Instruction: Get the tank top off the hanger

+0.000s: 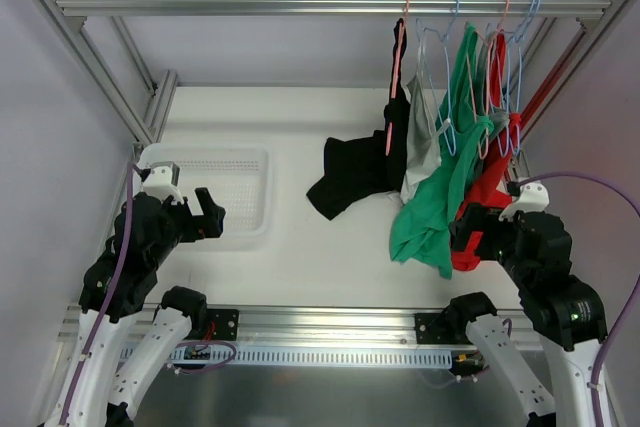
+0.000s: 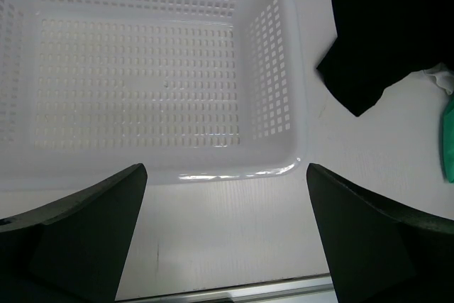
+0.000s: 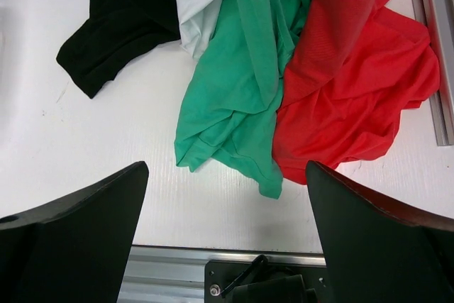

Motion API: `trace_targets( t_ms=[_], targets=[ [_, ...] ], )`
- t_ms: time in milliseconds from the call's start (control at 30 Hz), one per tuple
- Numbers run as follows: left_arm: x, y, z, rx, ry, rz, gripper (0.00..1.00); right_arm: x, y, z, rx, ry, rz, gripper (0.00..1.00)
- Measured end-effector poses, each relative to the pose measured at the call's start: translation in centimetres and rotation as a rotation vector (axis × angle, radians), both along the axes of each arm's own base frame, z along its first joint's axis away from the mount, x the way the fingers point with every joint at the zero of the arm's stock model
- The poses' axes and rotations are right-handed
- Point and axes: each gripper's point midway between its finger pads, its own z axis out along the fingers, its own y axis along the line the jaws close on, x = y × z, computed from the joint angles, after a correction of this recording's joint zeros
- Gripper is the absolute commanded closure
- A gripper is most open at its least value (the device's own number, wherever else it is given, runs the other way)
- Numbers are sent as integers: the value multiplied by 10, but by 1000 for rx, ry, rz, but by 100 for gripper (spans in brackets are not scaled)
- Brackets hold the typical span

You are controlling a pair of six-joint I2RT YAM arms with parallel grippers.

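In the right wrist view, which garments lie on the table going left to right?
Black garment → white garment → green garment → red garment.

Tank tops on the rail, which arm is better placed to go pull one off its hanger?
Probably the right. The right gripper sits open beside the red garment and green garment hanging from the rail. The left gripper is open over the white basket, farther away.
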Motion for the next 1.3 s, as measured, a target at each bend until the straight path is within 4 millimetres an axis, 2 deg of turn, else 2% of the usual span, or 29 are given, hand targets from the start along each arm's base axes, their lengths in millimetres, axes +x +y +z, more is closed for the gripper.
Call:
trace_targets(
  t_ms=[133,200,267,367,433,533,600,933,1067,1133,1233,1300],
  targets=[
    [0,0,-1,0,0,0,1,2,3,3,30,-8,-7,1],
    [1,0,-1,0,0,0,1,3,6,13,71,-60,-10,1],
    [1,0,-1,1,1,1,1,1,14,34,134,-171,27,0],
    [1,0,-1,0,1,1,1,-13,25,65,199,-298,109,0],
    [1,0,-2,0,3,0,1,-17,33,89,220,-323,157,0],
    [0,-1,-3,0,6,-5,1,-9,48,125,237,-324,229,0],
    [0,-1,-3,-1,6,-4,1,5,62,144,253,-295,282,0],
    [1,-2,-7,-9,19,2,1,87,126,200,335,-178,467,0],
    [1,-2,-8,-12,21,3,1,122,138,207,289,-166,423,2],
    [1,-2,-8,-12,20,3,1,146,141,209,247,-172,373,5],
    [1,-3,-8,-14,19,1,1,183,148,201,173,-152,309,10],
    [2,-4,-7,-17,18,-4,1,207,156,188,121,-130,280,18]
  ],
)
